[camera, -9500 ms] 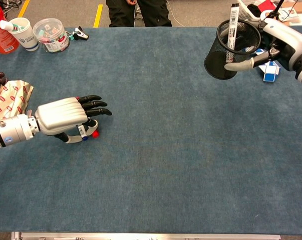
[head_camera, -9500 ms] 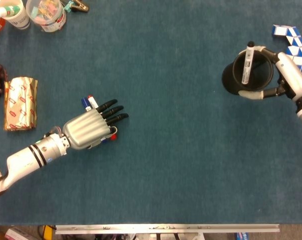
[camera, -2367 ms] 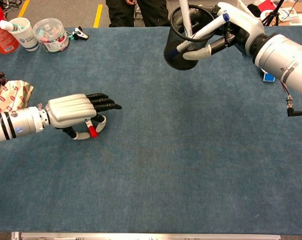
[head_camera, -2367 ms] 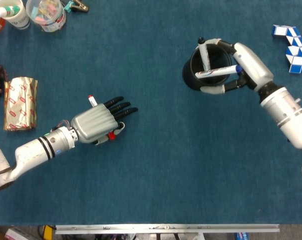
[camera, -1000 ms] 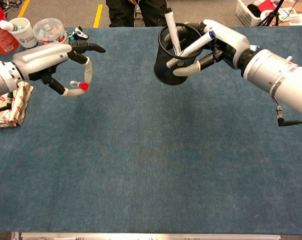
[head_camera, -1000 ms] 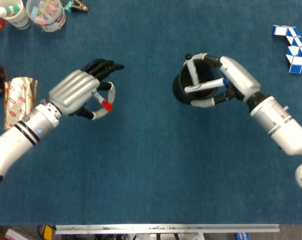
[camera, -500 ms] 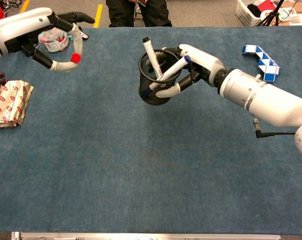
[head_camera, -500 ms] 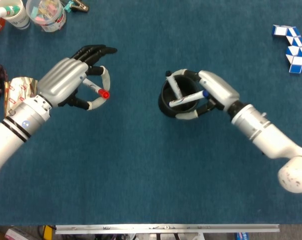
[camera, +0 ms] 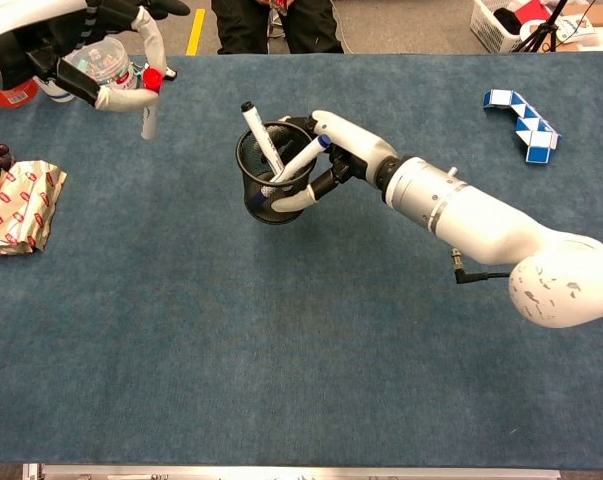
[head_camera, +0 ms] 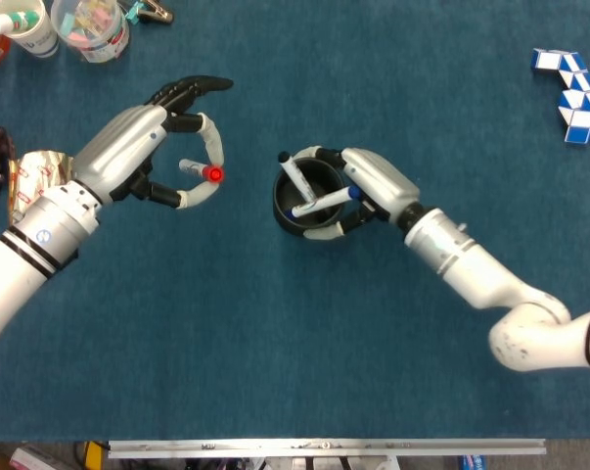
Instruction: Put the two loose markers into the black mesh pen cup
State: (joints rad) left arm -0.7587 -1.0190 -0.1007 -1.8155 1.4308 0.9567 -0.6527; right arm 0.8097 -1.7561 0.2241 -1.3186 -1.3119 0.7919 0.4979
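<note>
The blue cloth-covered table [head_camera: 304,343] spreads out under both my arms. My right hand [head_camera: 373,186] grips the black mesh pen cup [head_camera: 304,201] by its rim and side, fingers wrapped around it, holding it near the middle of the table, off to the right of my left hand. Two markers already stand in the cup: a black-capped marker [camera: 258,130] leaning out over the rim away from my right hand, and a blue-capped marker [camera: 303,157] lying across the opening, just under my right fingers.

My left hand [head_camera: 143,147] is raised above the table, left of the cup and apart from it. It pinches the red-capped marker [camera: 149,100] between thumb and a finger, red cap up at the fingertips and the white barrel hanging down below them in the chest view.

Beyond my right arm, at the far edge, lies a blue-and-white twist puzzle [head_camera: 568,88]. Beside my left forearm sits a gold foil packet [camera: 21,205].
</note>
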